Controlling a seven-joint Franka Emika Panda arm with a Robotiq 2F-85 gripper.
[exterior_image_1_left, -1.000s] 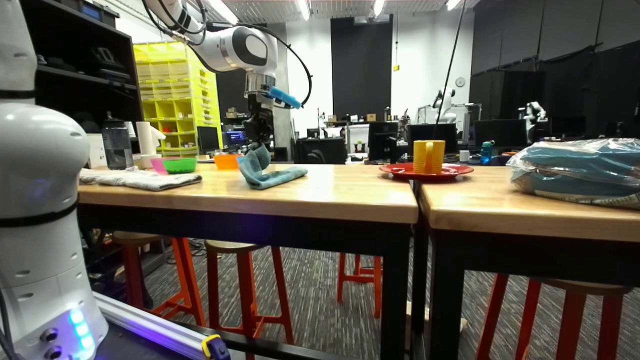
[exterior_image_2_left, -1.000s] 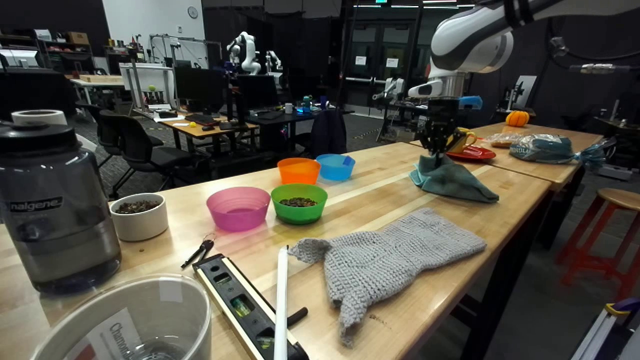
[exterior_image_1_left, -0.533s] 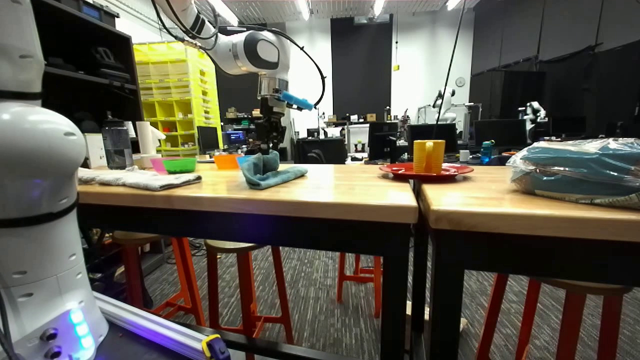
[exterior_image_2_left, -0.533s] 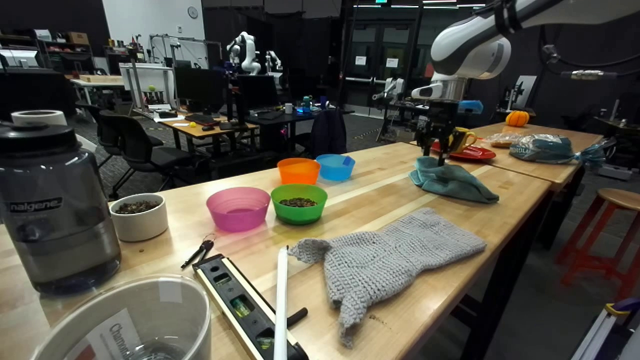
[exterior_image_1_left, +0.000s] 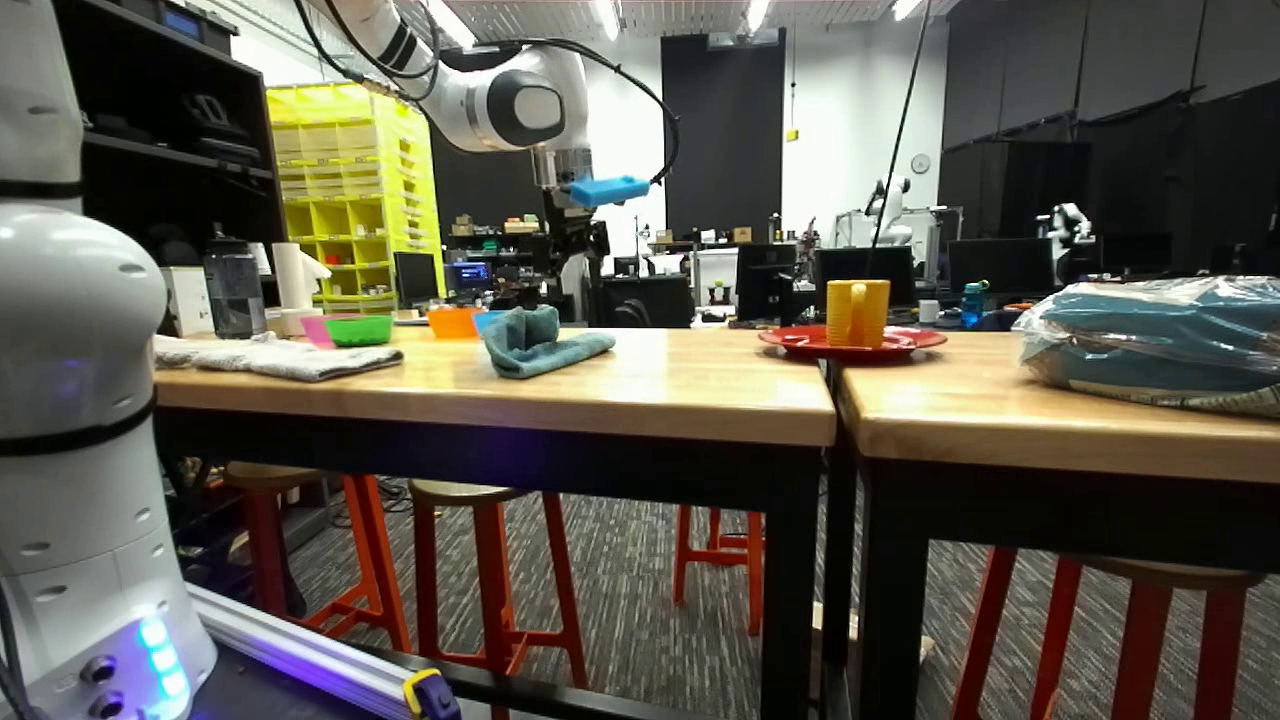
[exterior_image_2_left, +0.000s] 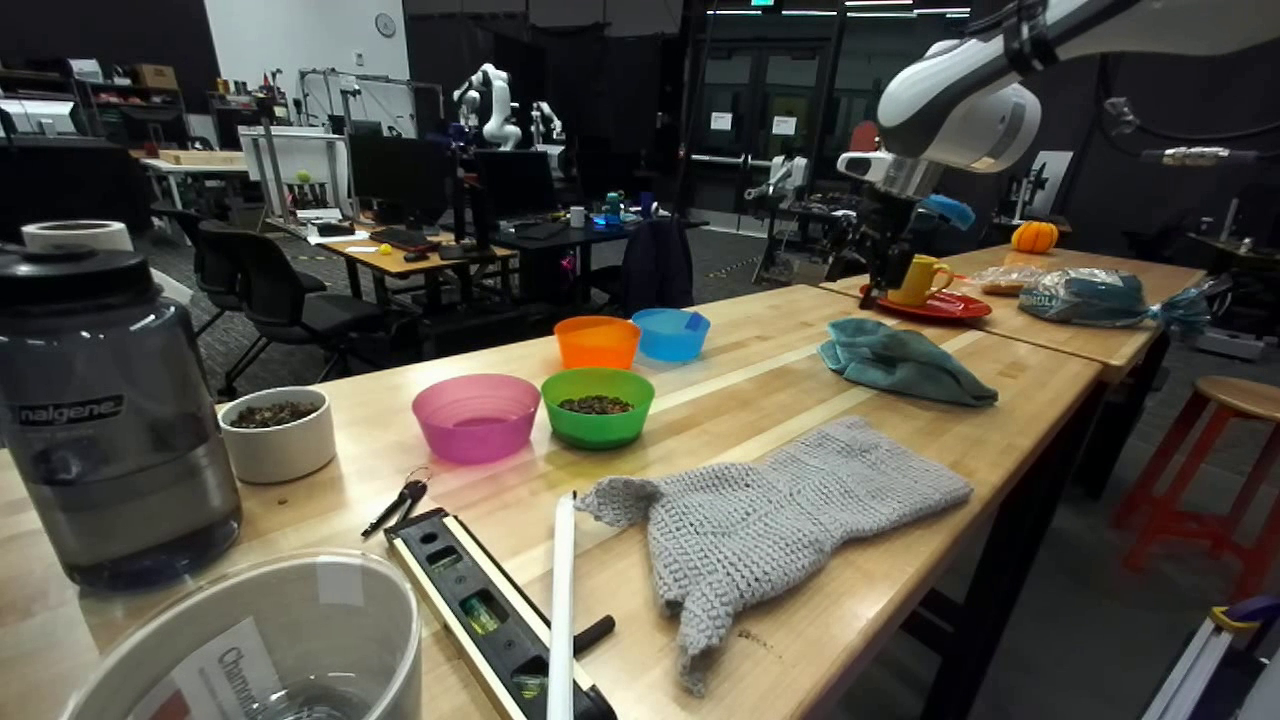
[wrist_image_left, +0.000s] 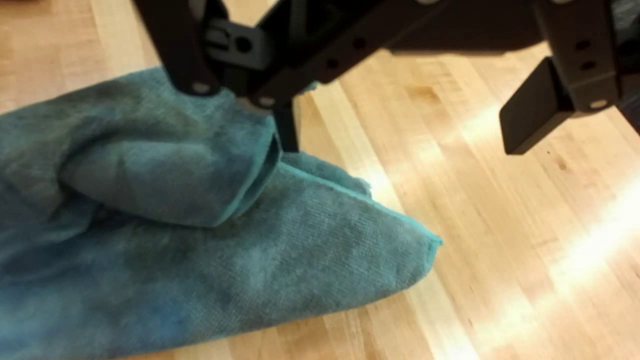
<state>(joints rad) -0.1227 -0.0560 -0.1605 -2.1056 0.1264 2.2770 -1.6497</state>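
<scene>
Spread gripper, blue-green cloth lying free

In the wrist view the fingers stand wide apart and pinch nothing; the one on the left of that view overlaps the cloth's raised fold, the one on the right is over the wooden table. In an exterior view the gripper is tilted and seems just above the cloth, not touching it. The cloth rests, partly folded, nearer than the red plate with its yellow mug and farther than the grey knitted cloth; the blue bowl is to its left.

I judge the step in hand to be handling of this cloth, which has now been let go. A grip would call for straightening the wrist, lowering the fingers around the raised fold and closing gently
</scene>
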